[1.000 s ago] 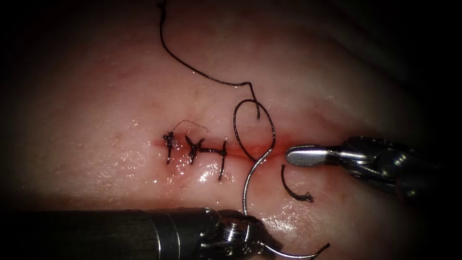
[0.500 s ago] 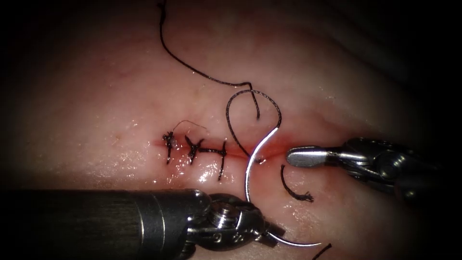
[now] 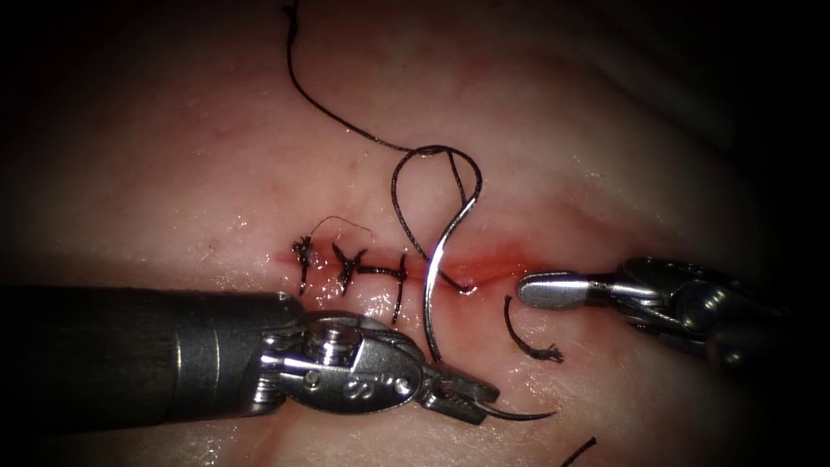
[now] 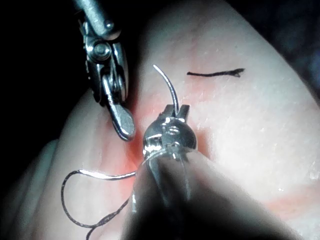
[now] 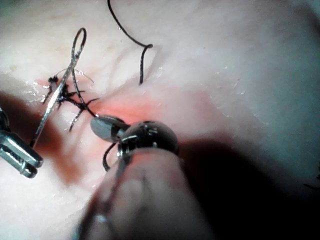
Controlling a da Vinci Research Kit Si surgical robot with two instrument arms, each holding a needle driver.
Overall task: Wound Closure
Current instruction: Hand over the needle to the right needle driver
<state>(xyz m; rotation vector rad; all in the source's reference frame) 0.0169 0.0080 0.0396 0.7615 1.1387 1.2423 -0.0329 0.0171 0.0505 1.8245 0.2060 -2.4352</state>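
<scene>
left tool (image 3: pixel 471 403) clamped on needle (image 3: pixel 441 268) near its pointed end, needle free above cut (image 3: pixel 484 275) | right tool (image 3: pixel 553 289) jaws together, empty, at cut's right end | thread (image 3: pixel 406 207) loops over glistening tissue (image 3: pixel 216 173) | stitches (image 3: pixel 350 270) left | dark surroundings

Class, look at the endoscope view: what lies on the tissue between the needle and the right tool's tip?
Between the needle held by the left tool and the right tool lie the reddened open cut and a thread crossing it, on the tissue.
</scene>
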